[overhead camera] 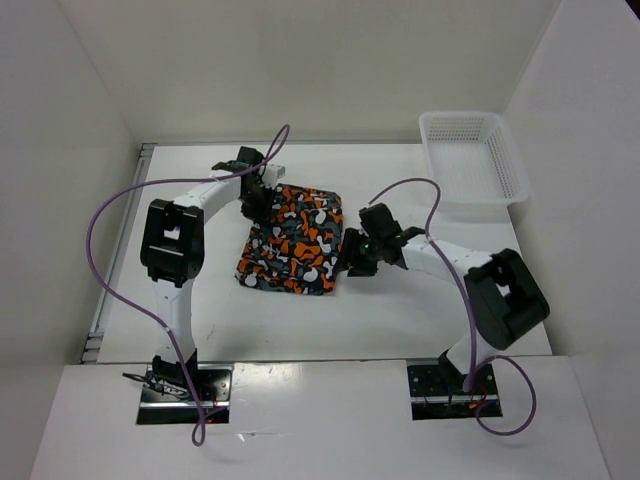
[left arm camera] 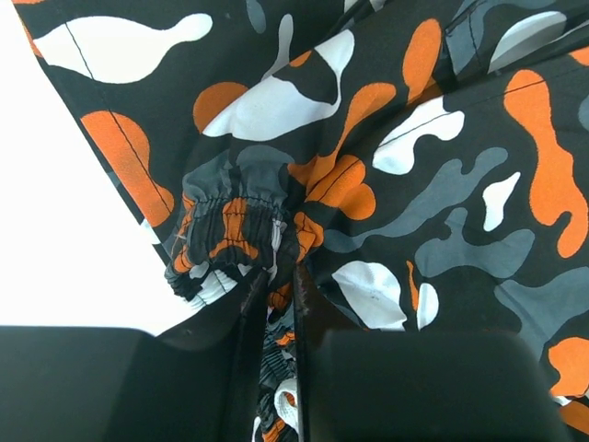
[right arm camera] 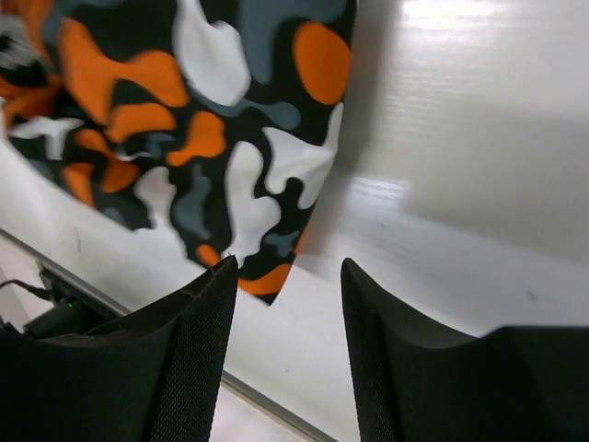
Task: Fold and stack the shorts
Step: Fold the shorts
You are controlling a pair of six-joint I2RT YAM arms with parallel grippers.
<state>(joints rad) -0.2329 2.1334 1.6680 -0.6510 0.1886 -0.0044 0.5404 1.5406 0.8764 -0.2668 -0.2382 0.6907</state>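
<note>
White tabletop (overhead camera: 400, 310) carries the shorts (overhead camera: 295, 240), waistband pinched by the left gripper (left arm camera: 283, 281), presumably for folding, the right gripper (right arm camera: 287, 276) spread just beside their edge.

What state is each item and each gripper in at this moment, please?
shorts: folded, lying flat.
left gripper: shut on the shorts' elastic waistband.
right gripper: open, holding nothing, at the shorts' edge.
white mesh basket: upright, empty.

light: bright, overhead | glare: on table (right arm camera: 442, 37) | shadows: soft | wrist foregrounds blurred
</note>
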